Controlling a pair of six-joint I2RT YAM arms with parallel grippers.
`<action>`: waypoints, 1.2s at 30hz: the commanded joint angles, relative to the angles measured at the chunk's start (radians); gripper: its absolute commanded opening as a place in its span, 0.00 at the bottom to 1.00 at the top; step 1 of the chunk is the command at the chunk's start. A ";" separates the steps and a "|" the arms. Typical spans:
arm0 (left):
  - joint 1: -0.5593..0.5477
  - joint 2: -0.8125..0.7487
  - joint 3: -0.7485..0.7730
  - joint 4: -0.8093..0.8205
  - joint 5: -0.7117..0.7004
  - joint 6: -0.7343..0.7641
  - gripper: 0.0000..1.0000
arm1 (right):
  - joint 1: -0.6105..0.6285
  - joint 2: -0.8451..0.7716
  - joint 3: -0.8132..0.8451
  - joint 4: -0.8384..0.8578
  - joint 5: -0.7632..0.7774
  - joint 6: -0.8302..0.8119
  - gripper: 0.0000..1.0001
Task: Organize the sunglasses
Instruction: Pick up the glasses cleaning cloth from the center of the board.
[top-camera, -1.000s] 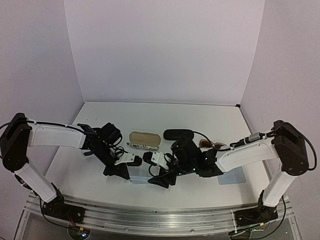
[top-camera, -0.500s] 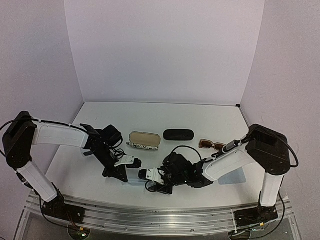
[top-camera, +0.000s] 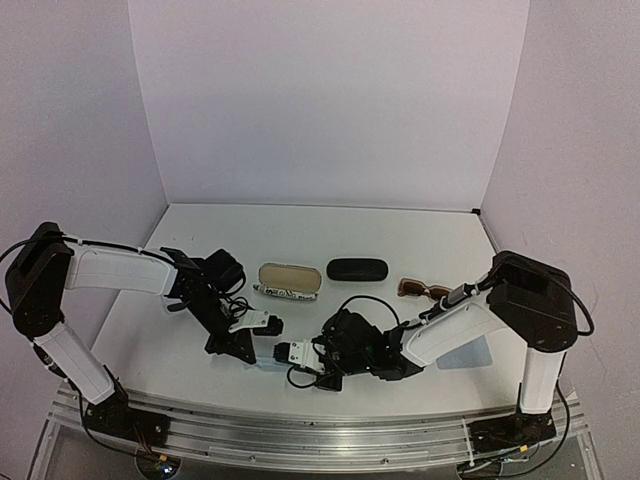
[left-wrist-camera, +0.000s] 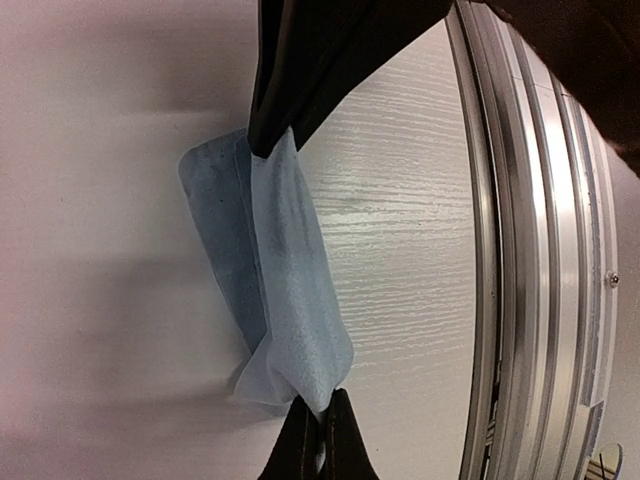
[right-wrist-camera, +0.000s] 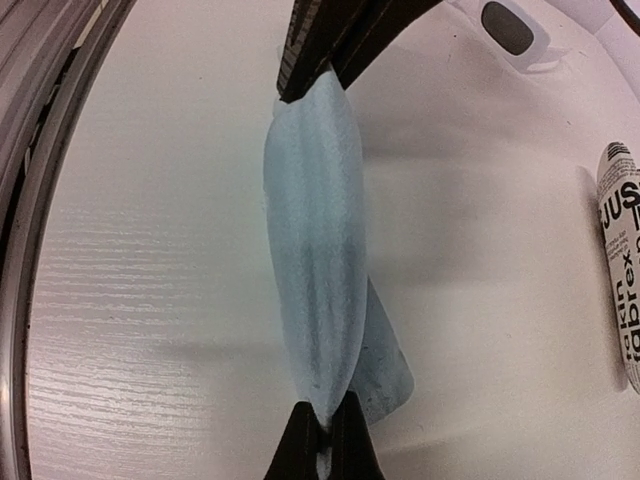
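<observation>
We see the left pincer closed tight on one end of a blue cloth, with its two fingertips pressed together and the fabric nipped between them. The right pincer is closed on the opposite end in the same way. The cloth runs stretched between the two, folded lengthwise into a narrow band. A loose flap spreads out to one side, low over the white table. From above, the two pincers face each other near the front of the table, just behind the metal rail.

Beyond the left fingers, in the upper right corner of the right wrist view, we make out part of the white sunglasses. One dark lens in a white frame shows, and the rest is cut off by the picture's edge. At the right edge of that same view lies the striped case, white with black lettering. From above, it sits open behind the left wrist, its tan lining facing up.

Just to the right of it sits the black case, shut. Further right, the brown sunglasses lie on the table behind the right forearm, well apart from both pincers. A second cloth lies flat, partly under the right arm.
</observation>
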 joint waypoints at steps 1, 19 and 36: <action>0.022 -0.001 0.028 -0.032 0.001 0.012 0.00 | 0.006 -0.018 0.023 0.004 0.041 0.024 0.00; 0.072 -0.011 0.091 -0.015 -0.042 0.008 0.00 | -0.053 -0.092 0.151 -0.163 0.087 0.128 0.00; 0.239 0.172 0.435 0.053 -0.122 0.164 0.00 | -0.211 0.006 0.442 -0.265 0.131 0.016 0.00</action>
